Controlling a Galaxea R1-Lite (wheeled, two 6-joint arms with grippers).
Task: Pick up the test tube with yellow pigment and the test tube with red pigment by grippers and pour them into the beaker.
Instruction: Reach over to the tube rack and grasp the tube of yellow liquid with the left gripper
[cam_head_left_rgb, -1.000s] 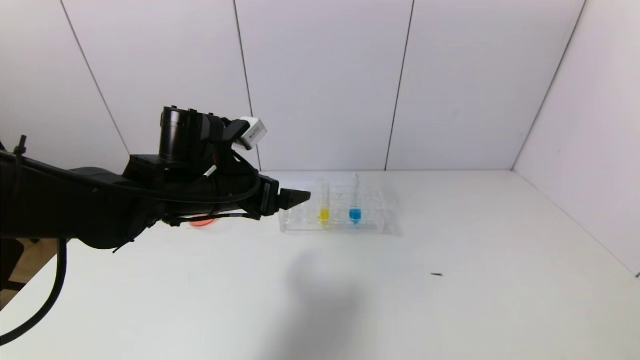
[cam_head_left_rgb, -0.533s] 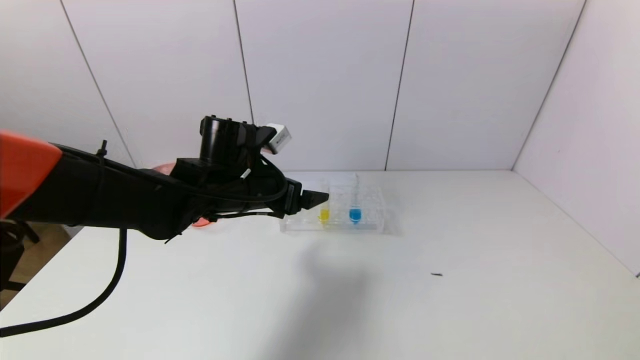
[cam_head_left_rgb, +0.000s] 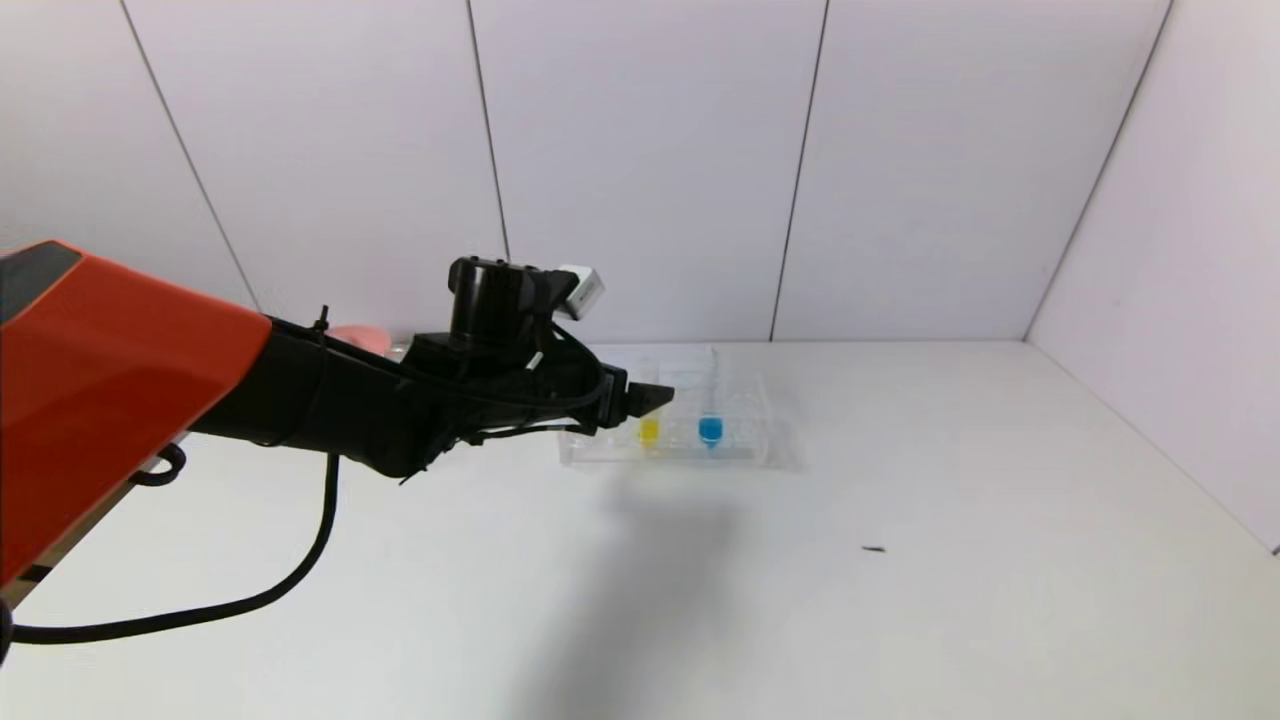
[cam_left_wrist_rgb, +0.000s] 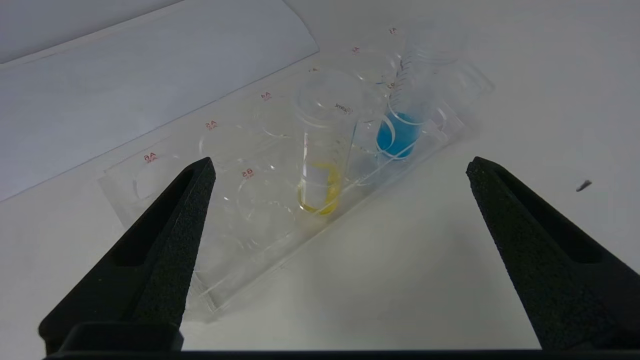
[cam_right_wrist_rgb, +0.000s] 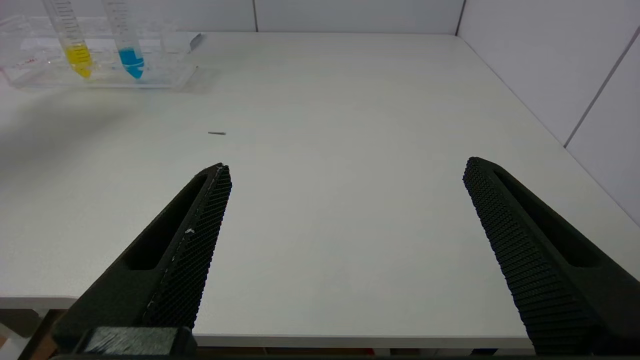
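Hovering with jaws spread, left gripper (cam_left_wrist_rgb: 340, 165) faces upright yellow test tube (cam_left_wrist_rgb: 320, 165) at 12 o'clock — seemingly centred.

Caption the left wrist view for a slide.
Open left gripper poised above the clear plastic rack holding yellow-pigment test tube and blue-liquid tube.

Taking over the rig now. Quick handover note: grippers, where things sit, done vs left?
Left gripper: open, empty, in the air just short of the yellow tube, aimed at it.
Right gripper: open, empty, parked in the air near the table's front edge.
Yellow tube and blue tube stand upright in the clear rack.
Red tube: not visible in any view; beaker: partly hidden behind the left arm.
Done: nothing visibly grasped or poured.
Left: grasp yellow, pour; then red.
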